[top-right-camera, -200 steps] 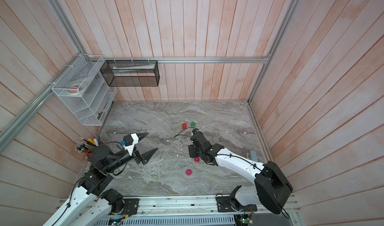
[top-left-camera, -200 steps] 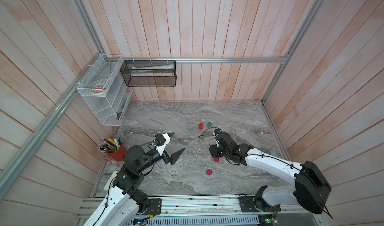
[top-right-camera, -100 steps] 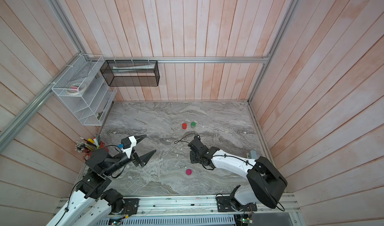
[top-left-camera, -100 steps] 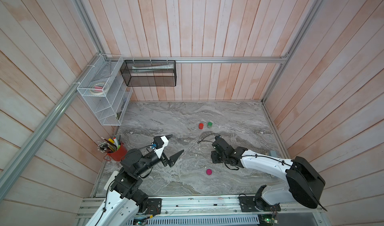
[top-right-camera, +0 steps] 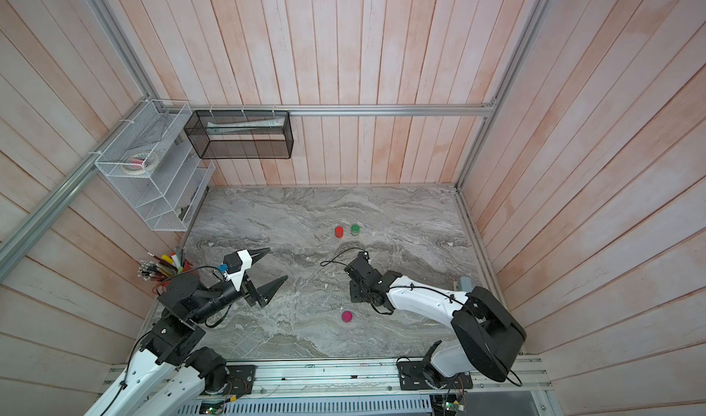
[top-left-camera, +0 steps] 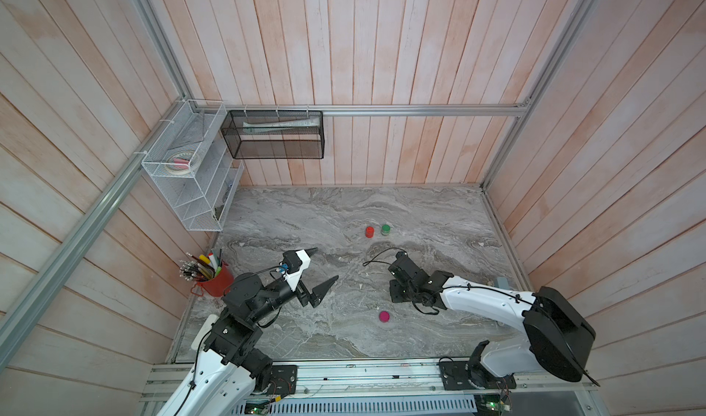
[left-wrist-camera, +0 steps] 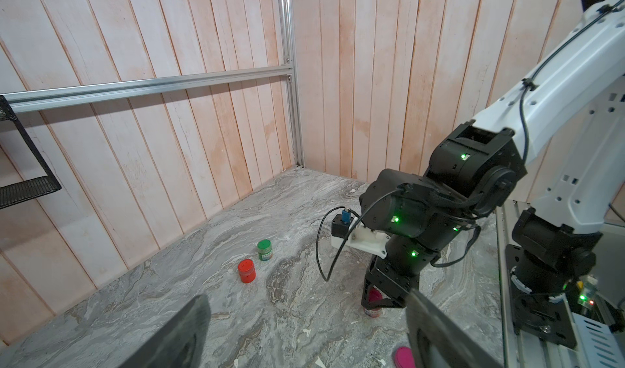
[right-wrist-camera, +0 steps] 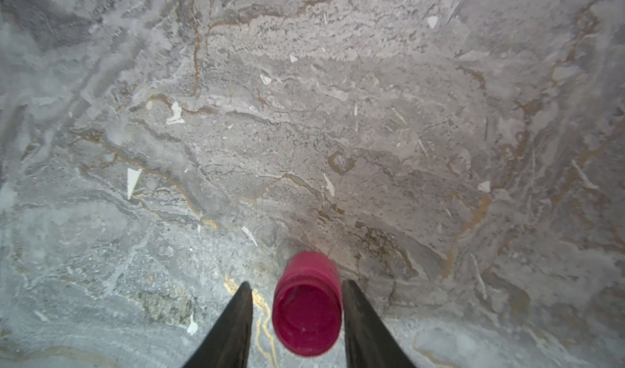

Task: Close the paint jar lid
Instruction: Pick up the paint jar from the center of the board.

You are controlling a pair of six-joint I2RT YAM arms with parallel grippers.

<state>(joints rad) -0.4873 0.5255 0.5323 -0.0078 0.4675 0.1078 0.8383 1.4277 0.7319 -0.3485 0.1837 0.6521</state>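
Observation:
The open pink paint jar (right-wrist-camera: 306, 315) stands on the marble table between the fingers of my right gripper (right-wrist-camera: 297, 282). One finger touches its wall; a narrow gap remains at the other. In the left wrist view the jar (left-wrist-camera: 373, 297) shows under the downward-pointing right gripper (left-wrist-camera: 382, 303). In both top views the right gripper (top-left-camera: 397, 296) (top-right-camera: 357, 297) hides the jar. The loose pink lid (top-left-camera: 384, 316) (top-right-camera: 347, 316) (left-wrist-camera: 404, 356) lies flat on the table, nearer the front edge. My left gripper (top-left-camera: 326, 263) (top-right-camera: 277, 263) (left-wrist-camera: 306, 297) hovers open and empty to the left.
A closed red jar (top-left-camera: 369, 231) and a closed green jar (top-left-camera: 385, 229) stand together farther back. A red cup of pencils (top-left-camera: 214, 280) sits at the left edge. A white wire rack (top-left-camera: 187, 181) and a black mesh basket (top-left-camera: 273, 139) hang on the walls.
My right gripper has come down over the pink jar, which now is hidden under it in the top views, and its jaws have narrowed. The left arm stayed about where it was.

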